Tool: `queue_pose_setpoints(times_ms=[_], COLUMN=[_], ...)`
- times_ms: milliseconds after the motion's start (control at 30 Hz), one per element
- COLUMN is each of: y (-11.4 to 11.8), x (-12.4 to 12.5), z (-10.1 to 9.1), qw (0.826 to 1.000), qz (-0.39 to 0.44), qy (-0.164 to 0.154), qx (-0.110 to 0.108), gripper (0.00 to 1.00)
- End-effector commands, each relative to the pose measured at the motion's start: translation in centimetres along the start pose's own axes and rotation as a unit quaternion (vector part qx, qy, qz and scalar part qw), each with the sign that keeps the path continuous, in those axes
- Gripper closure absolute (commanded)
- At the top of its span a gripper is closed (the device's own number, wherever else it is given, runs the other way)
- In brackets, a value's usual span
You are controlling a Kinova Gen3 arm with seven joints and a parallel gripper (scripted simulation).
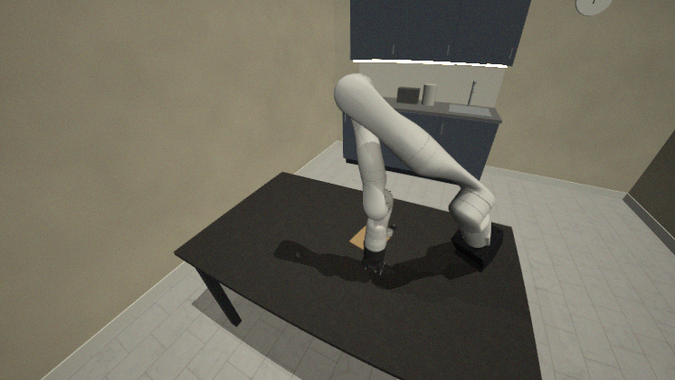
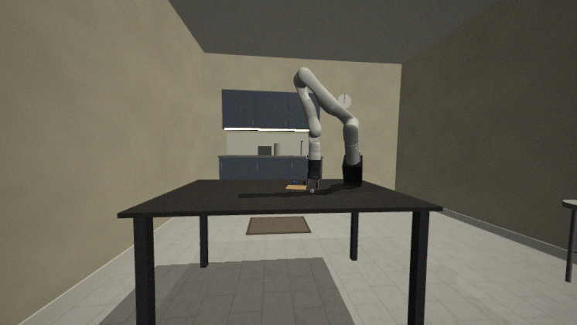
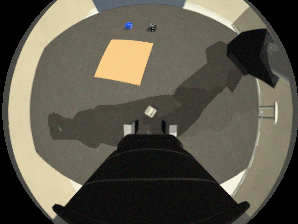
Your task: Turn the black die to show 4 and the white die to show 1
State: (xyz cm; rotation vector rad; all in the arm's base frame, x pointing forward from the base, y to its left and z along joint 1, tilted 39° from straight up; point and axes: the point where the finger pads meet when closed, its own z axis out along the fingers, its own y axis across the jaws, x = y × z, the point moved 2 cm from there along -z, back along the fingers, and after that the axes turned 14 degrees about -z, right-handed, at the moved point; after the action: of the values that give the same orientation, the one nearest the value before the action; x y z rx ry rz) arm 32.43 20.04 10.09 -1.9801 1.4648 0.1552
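The white die (image 3: 150, 111) (image 2: 312, 190) lies on the table off the mat, in the arm's shadow; its face values are too small to read. My gripper (image 3: 150, 124) (image 2: 313, 186) (image 1: 374, 271) is open and empty, pointing down above the table close to the white die. In the wrist view the die shows just beyond the gap between the fingers. The orange mat (image 3: 124, 62) (image 2: 295, 187) (image 1: 357, 241) lies flat. The black die (image 3: 152, 27) (image 2: 304, 183) and the blue die (image 3: 129, 25) (image 2: 294, 183) lie off the mat, past its far edge; their values are unreadable.
The dark table (image 1: 264, 207) (image 2: 202, 201) carries the arm's black base (image 1: 478, 247) (image 2: 352, 173) (image 3: 252, 55) on the right. In the top view the arm covers part of the mat. The arm's shadow crosses the table beside the mat.
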Motion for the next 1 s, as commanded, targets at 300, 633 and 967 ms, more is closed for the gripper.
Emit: queue_pose_setpoints(times_ms=[300,633,967], y=[0.0,0.0,0.0], x=[0.0,0.0,0.0], z=[-0.4,-1.5,-3.2], qw=[1.0,1.0,1.0], qz=[0.0,0.0,0.0], qy=[0.0,0.0,0.0], qx=[0.0,0.0,0.0], gripper=[0.0,0.0,0.0])
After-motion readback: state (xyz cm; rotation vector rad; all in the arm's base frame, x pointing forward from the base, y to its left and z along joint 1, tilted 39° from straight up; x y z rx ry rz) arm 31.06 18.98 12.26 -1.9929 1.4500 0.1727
